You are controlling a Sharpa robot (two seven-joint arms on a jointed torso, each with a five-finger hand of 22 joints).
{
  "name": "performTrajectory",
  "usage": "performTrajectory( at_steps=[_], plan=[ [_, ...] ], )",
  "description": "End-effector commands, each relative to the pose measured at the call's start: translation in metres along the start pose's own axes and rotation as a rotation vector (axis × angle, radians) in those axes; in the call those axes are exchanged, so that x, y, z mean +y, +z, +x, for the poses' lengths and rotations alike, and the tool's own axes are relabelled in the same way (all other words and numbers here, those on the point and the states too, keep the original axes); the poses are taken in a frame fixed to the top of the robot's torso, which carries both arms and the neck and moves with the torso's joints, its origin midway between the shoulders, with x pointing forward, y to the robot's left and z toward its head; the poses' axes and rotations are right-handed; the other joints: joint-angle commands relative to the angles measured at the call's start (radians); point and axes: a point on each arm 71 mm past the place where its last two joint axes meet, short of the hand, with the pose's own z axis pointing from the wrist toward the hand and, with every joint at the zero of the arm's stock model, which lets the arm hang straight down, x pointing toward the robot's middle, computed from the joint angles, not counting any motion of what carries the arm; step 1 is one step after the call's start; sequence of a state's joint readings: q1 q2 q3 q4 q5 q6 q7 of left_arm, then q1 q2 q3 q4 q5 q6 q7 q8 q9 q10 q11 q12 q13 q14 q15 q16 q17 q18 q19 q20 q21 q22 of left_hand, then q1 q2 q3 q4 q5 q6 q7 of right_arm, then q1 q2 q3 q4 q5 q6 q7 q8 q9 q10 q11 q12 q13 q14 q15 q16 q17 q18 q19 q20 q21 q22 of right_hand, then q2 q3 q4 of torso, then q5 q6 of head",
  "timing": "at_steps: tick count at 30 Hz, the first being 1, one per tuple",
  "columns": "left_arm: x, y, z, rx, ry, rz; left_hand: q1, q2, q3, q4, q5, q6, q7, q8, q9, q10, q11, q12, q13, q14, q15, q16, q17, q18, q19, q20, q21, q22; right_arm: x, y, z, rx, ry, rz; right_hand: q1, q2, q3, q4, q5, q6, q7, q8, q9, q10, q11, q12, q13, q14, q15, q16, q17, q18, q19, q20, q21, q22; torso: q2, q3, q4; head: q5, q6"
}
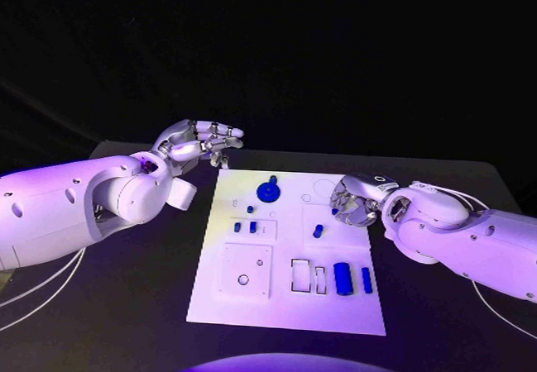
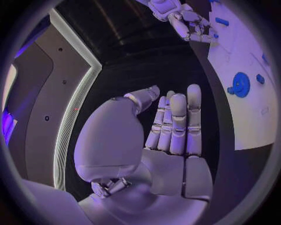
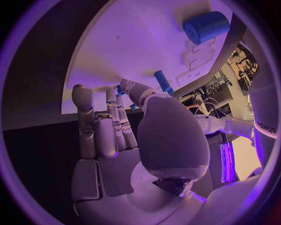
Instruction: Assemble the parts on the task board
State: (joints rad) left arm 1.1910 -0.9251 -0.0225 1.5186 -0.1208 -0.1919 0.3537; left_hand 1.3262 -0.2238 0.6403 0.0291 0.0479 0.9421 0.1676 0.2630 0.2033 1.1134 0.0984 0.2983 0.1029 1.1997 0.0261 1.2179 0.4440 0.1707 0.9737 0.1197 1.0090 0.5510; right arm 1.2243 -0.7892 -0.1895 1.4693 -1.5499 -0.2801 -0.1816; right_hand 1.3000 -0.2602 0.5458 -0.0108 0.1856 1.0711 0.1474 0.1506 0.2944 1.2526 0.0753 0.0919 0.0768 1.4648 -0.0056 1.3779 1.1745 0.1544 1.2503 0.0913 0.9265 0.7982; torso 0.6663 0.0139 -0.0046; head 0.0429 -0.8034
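The white task board point(image 1: 287, 307) lies mid-table. On it are a round blue part point(image 1: 267, 190) near the far edge, a pair of small blue pegs point(image 1: 244, 227), another peg point(image 1: 318, 231), a blue cylinder point(image 1: 342, 278) and a thin blue bar point(image 1: 367, 279). My right hand point(image 1: 357, 200) hangs over the board's right side, fingers curled down, thumb and fingertip closing over a small blue part point(image 3: 119, 89), not yet holding it. The cylinder point(image 3: 206, 26) and a peg point(image 3: 164, 82) lie nearer me than it. My left hand point(image 1: 202, 142) hovers off the board's far-left corner, fingers point(image 2: 175, 122) straight, holding nothing.
The black table point(image 1: 132, 312) surrounds the board. White cables point(image 1: 37, 296) curve along its left side. The board has a square recess point(image 1: 246, 270) and narrow rectangular slots point(image 1: 302, 274) near the front. My right hand point(image 2: 184, 21) and the round part point(image 2: 240, 84) appear past the left hand.
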Motion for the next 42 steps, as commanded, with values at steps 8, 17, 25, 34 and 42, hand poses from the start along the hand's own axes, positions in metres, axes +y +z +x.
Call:
performTrajectory(
  at_steps=[8,17,25,34,42],
  plan=[
    [-0.002,0.000,0.002,0.010,-0.022,0.015,0.004,0.009,-0.006,0.001,0.003,-0.003,0.007,0.002,0.001,-0.001,0.003,0.000,0.001,-0.009,-0.001,-0.006,-0.007,0.014,-0.001,0.002,-0.006,-0.002,0.006,0.005,0.011,0.040,-0.013,-0.008,0.011,0.022,0.031,0.005,0.000,0.018,-0.005,0.012,0.007,0.020,-0.004,0.001,0.002,0.046,0.000,0.014,0.003,-0.006,0.005,-0.003,0.015,0.016,0.001,0.0003,0.0009,0.001,-0.005],
    [-0.002,-0.001,0.002,0.012,-0.023,0.009,0.004,0.009,-0.006,0.001,0.003,-0.004,0.007,0.001,0.001,-0.002,0.003,0.000,0.001,-0.009,-0.001,-0.006,-0.006,0.014,-0.001,0.002,-0.007,-0.002,0.008,0.007,0.019,0.072,-0.009,-0.008,0.016,0.036,0.052,0.007,0.000,0.034,-0.012,0.023,0.016,0.038,-0.011,0.008,0.006,0.044,-0.006,0.020,0.003,-0.007,0.002,-0.007,0.030,0.036,-0.001,-0.0001,-0.0006,0.004,-0.011],
    [-0.001,-0.001,0.002,0.014,-0.024,0.004,0.005,0.009,-0.007,0.000,0.003,-0.005,0.008,0.001,0.000,-0.003,0.004,-0.001,0.001,-0.009,0.000,-0.006,-0.005,0.014,0.000,0.002,-0.008,-0.003,0.010,0.006,0.022,0.081,-0.023,-0.005,0.066,0.069,0.093,-0.030,0.001,0.062,-0.020,0.045,0.036,0.065,-0.022,0.018,0.016,0.048,-0.017,0.038,0.023,-0.011,0.008,-0.019,0.071,0.083,-0.001,0.0001,-0.0007,0.002,-0.013],
    [-0.001,-0.001,0.002,0.015,-0.024,-0.001,0.008,0.010,-0.007,-0.002,0.003,-0.007,0.008,0.000,0.000,-0.005,0.004,-0.001,0.001,-0.009,0.000,-0.007,-0.005,0.014,0.001,0.003,-0.009,-0.005,0.010,0.004,0.018,0.014,-0.030,0.009,0.066,0.084,0.146,-0.056,0.002,0.077,-0.027,0.060,0.060,0.095,-0.030,0.024,0.032,0.042,-0.026,0.036,0.004,-0.015,0.002,-0.025,0.117,0.134,-0.002,0.0005,0.0001,0.001,-0.014],
    [-0.001,-0.001,0.002,0.015,-0.024,-0.004,0.010,0.011,-0.008,-0.003,0.003,-0.009,0.009,0.000,0.000,-0.007,0.005,-0.002,0.001,-0.009,0.000,-0.007,-0.005,0.014,0.002,0.003,-0.011,-0.006,0.009,0.002,0.016,-0.012,-0.030,0.024,0.062,0.083,0.158,-0.061,0.002,0.077,-0.029,0.062,0.066,0.099,-0.031,0.023,0.035,0.042,-0.027,0.038,0.004,-0.015,-0.001,-0.026,0.124,0.142,-0.001,0.0001,-0.0005,0.002,-0.016]
  ],
)
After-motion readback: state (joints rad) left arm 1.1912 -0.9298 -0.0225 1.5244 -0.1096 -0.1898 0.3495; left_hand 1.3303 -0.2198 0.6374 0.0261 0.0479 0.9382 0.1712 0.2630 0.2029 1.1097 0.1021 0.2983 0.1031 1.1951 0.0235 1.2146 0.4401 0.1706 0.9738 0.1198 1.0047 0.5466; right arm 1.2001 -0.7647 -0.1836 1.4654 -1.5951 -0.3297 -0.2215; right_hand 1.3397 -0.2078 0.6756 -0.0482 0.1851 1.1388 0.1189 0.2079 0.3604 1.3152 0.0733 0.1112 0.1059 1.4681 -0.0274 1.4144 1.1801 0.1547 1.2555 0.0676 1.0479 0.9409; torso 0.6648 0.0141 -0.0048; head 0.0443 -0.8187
